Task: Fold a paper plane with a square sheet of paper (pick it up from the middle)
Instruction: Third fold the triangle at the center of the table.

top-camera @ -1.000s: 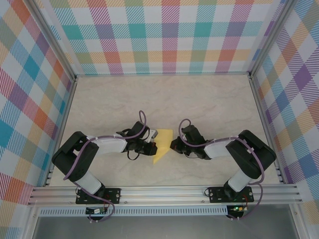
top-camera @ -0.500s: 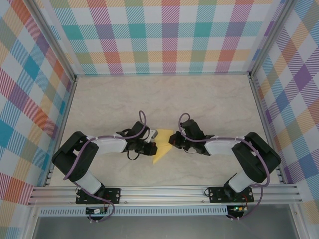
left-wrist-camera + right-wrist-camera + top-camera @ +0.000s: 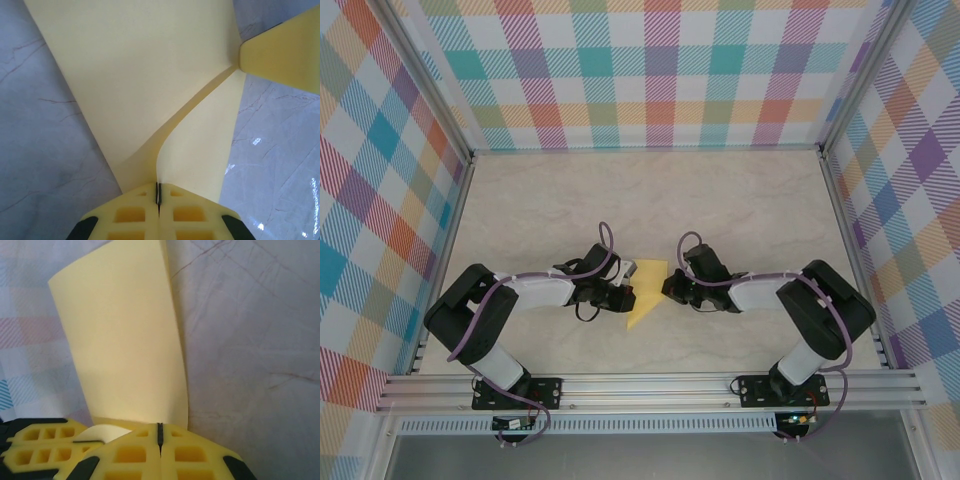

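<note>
left gripper (image 3: 158,200): jaws pinching the sheet's left side | square sheet of paper (image 3: 648,297): bowing between both grippers, near-centre of table (image 3: 740,200); seeming light, floppy, easily creased, so gripping edges suits | right gripper (image 3: 160,436): jaws pinching right edge

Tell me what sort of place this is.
Most likely a robot lab test cell: a marble-look tabletop fenced by aluminium rails, plaid backdrop panels on three sides, and a left arm and right arm bolted at the near edge, holding a sheet of paper between them.
</note>
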Tool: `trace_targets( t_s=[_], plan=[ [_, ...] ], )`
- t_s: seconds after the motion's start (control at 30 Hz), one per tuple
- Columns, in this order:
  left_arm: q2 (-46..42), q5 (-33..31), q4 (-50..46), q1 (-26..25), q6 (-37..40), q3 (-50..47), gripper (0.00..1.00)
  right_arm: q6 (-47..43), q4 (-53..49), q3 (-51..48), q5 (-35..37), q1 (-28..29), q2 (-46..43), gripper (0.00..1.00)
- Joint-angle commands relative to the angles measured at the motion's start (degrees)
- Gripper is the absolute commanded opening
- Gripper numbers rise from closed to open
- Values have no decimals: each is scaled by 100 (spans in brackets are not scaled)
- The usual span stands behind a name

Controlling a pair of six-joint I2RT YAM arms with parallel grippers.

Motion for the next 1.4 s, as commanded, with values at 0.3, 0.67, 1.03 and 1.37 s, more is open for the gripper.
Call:
trace_targets(
  t_s=[0.3,0.67,1.03,1.37],
  plan=[
    [271,-228,-364,14,130,-137,0,-263,92,411,-774,188,6,3],
    [241,-250,-372,14,127,-137,0,-262,76,367,-508,249,627,1],
    [-1252,-1006,-1680,20,-335,551,58,-276,-177,279,-297,250,796,0],
    [-1828,814,-742,-131,-1591,48,34,-145,-295,248,-194,250,672,1]
  ],
)
